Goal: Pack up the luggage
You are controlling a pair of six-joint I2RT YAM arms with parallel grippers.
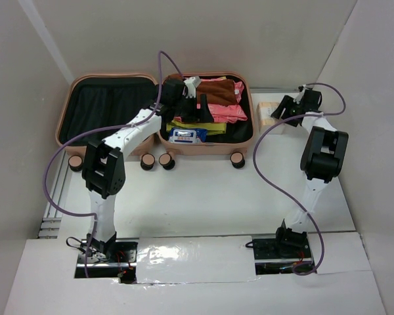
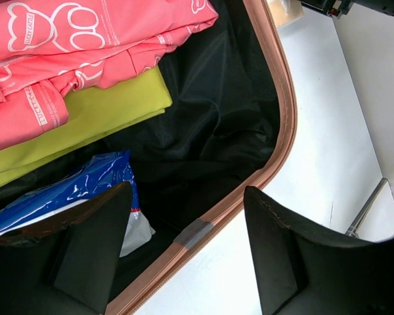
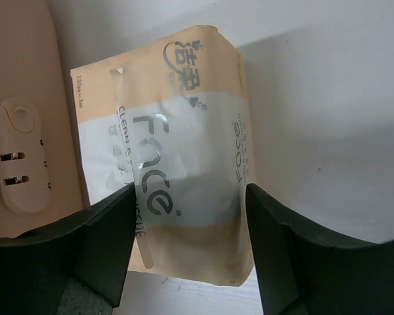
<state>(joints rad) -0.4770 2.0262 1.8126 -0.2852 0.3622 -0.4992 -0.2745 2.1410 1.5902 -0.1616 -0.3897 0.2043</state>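
The peach-pink luggage lies open at the back of the table. Its left half shows only black lining. Its right half holds pink folded clothes, a yellow-green cloth and a blue packet. My left gripper hangs open and empty over the right half, its jaws astride the front rim. My right gripper is open, one finger on each side of a beige "Face" tissue pack. The pack lies on the table beside the luggage's right wall.
Four black-and-pink wheels line the luggage's front edge. A patch of grey tape sits on the rim. A lock plate shows on the shell next to the pack. White walls enclose the table on three sides.
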